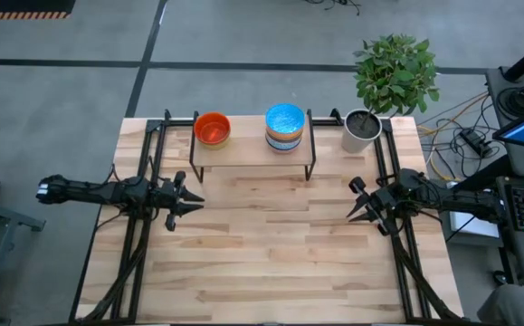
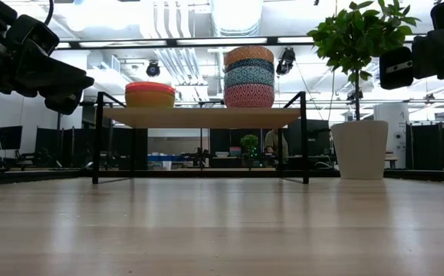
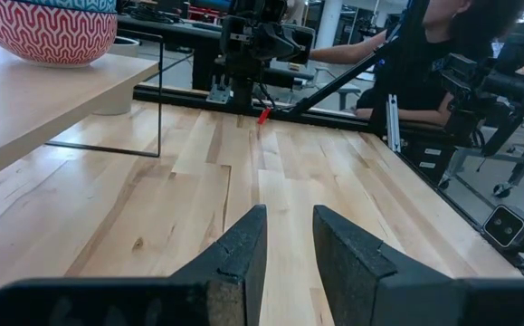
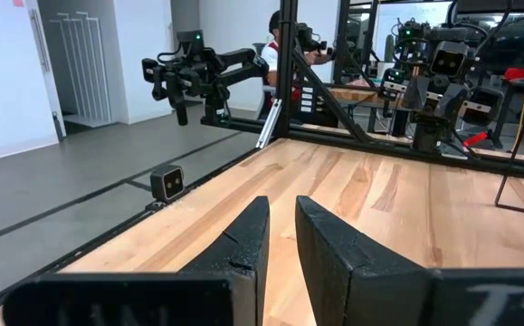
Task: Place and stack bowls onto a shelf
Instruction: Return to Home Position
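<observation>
Hovering over the desk (image 1: 271,258) at opposite edges, left pincer (image 1: 189,201) and right pincer (image 1: 357,201) both released, fingers slightly parted, empty — on the shelf (image 1: 252,155), orange-red-topped bowl stack (image 1: 212,129) at left, taller blue-patterned bowl stack (image 1: 285,125) at right, potted plant (image 1: 394,74) beside.

right tool (image 4: 281,205), fingers slightly parted, hovers above the wooden table (image 4: 379,190).

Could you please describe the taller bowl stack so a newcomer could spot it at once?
Look on the shelf beside the potted plant. Of the two stacks there, the patterned stack stands nearer the plant, taller than the low plain orange stack.
</observation>
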